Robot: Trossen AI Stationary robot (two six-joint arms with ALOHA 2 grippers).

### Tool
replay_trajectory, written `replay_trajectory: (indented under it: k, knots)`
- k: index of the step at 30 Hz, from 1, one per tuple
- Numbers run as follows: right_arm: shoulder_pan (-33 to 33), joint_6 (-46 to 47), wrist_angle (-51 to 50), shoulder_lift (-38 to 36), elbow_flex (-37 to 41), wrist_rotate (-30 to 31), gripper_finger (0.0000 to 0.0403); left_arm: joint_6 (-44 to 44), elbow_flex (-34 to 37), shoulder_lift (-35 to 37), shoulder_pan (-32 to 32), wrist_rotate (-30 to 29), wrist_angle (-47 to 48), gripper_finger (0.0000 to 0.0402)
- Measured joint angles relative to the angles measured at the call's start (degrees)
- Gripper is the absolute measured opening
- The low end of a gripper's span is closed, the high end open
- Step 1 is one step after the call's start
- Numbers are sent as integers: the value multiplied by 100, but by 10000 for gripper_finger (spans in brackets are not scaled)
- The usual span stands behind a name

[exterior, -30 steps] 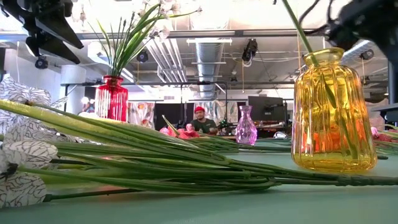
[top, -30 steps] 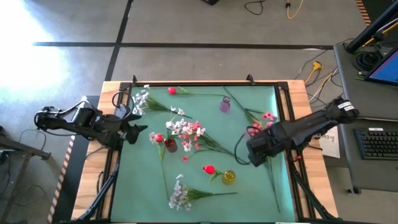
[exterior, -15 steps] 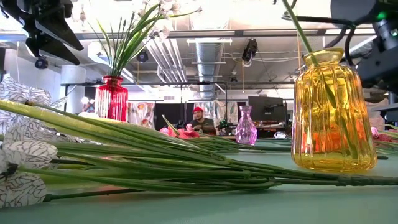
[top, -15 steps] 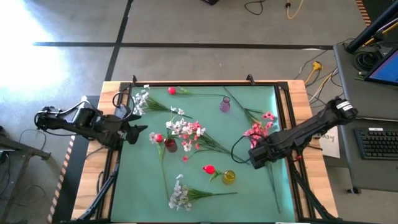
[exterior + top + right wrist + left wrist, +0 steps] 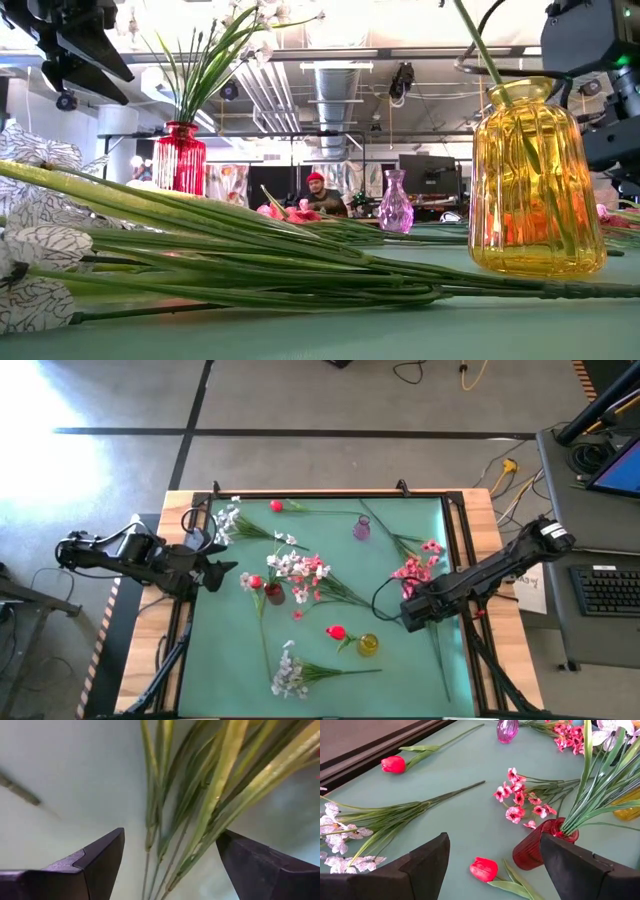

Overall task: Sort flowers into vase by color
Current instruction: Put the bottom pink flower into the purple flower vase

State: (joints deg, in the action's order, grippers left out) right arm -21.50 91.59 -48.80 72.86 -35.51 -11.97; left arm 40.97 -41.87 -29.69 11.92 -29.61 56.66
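My right gripper is open and low over the mat's right part. Its fingers stand on either side of the green stems of a pink spray lying there, touching nothing I can see. My left gripper waits open at the mat's left edge. A red vase holds white blossoms on green stems. A yellow vase has a green stem sticking up out of it. The purple vase stands toward the far edge. White sprays and red buds lie on the mat.
Pink blossoms lie beside the red vase. A long loose stem runs toward the near edge by my right gripper. A wooden frame borders the green mat. A person sits in the room behind the table.
My right gripper has come down toward the mat over the pink spray's stems and shifted slightly toward the near edge, then held there. The flowers and vases have stayed in place.
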Motion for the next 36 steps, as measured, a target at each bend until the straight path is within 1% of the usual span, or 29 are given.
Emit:
replay_trajectory:
  k: [4,7,12,18,25,30,36]
  knots:
    - [0,-2,13,0,82,13,294,0,0,-8,0,0,0,293]
    - [0,-2,79,25,150,13,274,0,0,-23,0,-2,-1,293]
    - [2,-3,411,66,277,0,209,0,0,-81,0,-2,0,293]
    - [2,-2,505,61,257,2,123,0,0,-103,0,-2,0,293]
    - [0,-185,435,53,77,7,50,0,0,-103,1,-2,0,293]
    - [0,-413,375,-55,-97,-53,22,0,0,-103,0,-4,0,293]
    - [-15,-924,-130,-290,-507,-196,17,-2,0,-101,0,-3,1,293]
